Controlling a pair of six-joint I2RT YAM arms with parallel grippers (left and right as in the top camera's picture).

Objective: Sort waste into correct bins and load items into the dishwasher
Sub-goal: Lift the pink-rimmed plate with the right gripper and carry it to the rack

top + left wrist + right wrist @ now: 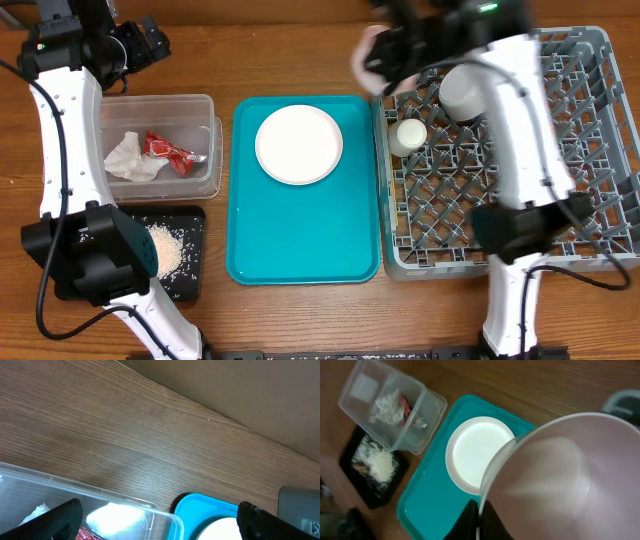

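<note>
My right gripper (pixel 480 506) is shut on the rim of the smaller pink dish (pixel 565 480), held in the air over the far left corner of the dishwasher rack (pixel 560 150); the dish (pixel 363 55) shows pink and blurred from overhead. A white cup (pixel 408 137) and a pale grey bowl (pixel 461 92) stand in the rack. The large pale plate (pixel 298 145) lies on the teal tray (pixel 300 240). The clear tub (pixel 195 110) holds the white napkin (pixel 125 160) and red wrapper (pixel 165 150). Rice grains (pixel 165 250) lie on the black tray (pixel 190 220). My left gripper (pixel 160 522) hangs wide open and empty above the tub's far edge.
The left arm's white links (pixel 70 150) cross the left side of the tub and the black tray. The right arm (pixel 525 150) reaches over the middle of the rack. Bare wooden table (pixel 150 420) lies behind the tub and teal tray.
</note>
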